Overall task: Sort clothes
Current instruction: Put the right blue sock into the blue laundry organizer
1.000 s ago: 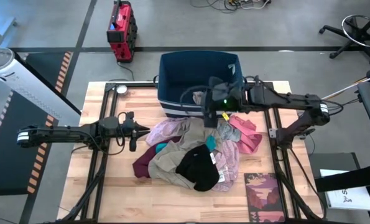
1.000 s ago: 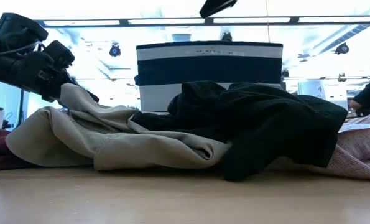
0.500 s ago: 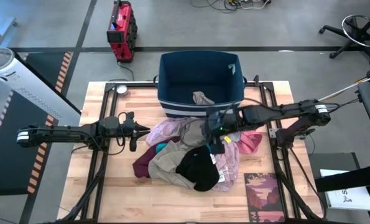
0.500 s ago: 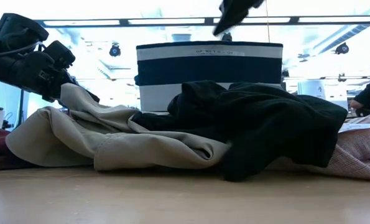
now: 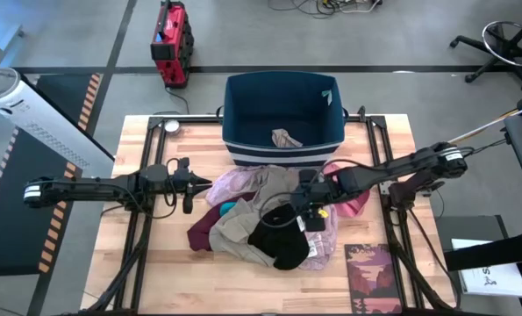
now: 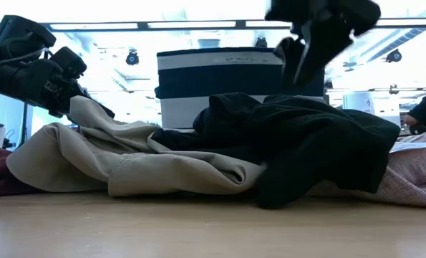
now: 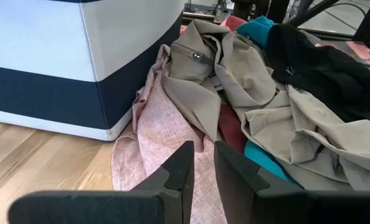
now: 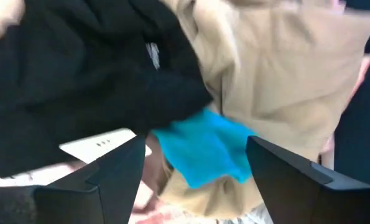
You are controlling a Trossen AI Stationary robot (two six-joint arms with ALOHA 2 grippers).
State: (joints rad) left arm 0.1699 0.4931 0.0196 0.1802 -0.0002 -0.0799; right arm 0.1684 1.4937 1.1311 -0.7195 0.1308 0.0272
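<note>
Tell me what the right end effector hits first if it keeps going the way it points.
Probably the teal garment, centred between the open fingers of the right end effector, with the black garment beside it; depth is uncertain.

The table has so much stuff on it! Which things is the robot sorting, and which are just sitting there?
For the job:
- pile of clothes: black garment, tan garment, mauve-pink garment, teal piece
- garment in the bin
- blue bin
- right gripper, fingers open over the pile

Just lying about:
- red machine on the floor
- patterned booklet
- left gripper, waiting beside the pile
</note>
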